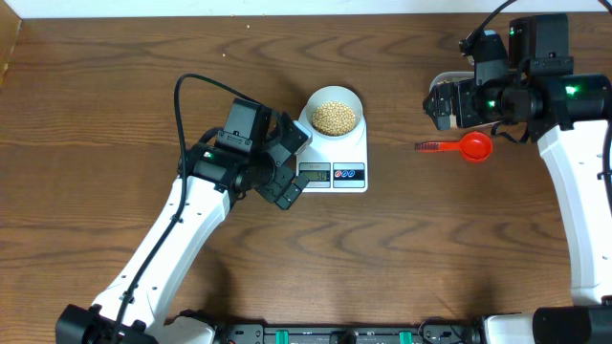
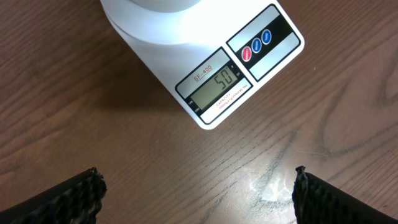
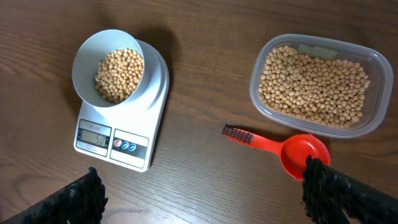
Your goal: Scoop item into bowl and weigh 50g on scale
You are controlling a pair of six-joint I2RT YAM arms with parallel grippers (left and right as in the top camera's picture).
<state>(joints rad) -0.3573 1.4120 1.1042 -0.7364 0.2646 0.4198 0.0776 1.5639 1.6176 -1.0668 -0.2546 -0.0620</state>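
Observation:
The pale bowl (image 1: pixel 314 99) stands on the white scale (image 1: pixel 346 153), holding tan beans (image 1: pixel 334 118). The right wrist view shows the bowl (image 3: pixel 84 57), its beans (image 3: pixel 118 74) and the scale (image 3: pixel 140 149). The scale's display (image 2: pixel 217 86) reads 50 in the left wrist view. My left gripper (image 1: pixel 296 164) is open and empty, just left of the scale's display edge; its fingers (image 2: pixel 198 186) straddle bare table. My right gripper (image 1: pixel 442 102) is open and empty, raised at the far right; its fingers (image 3: pixel 202 186) are above the table, apart from everything.
A red scoop (image 1: pixel 473 146) lies empty on the table right of the scale, also seen in the right wrist view (image 3: pixel 298 154). A clear plastic tub (image 3: pixel 260 68) full of beans (image 3: pixel 314 84) sits beyond it, mostly hidden under the right arm in the overhead view.

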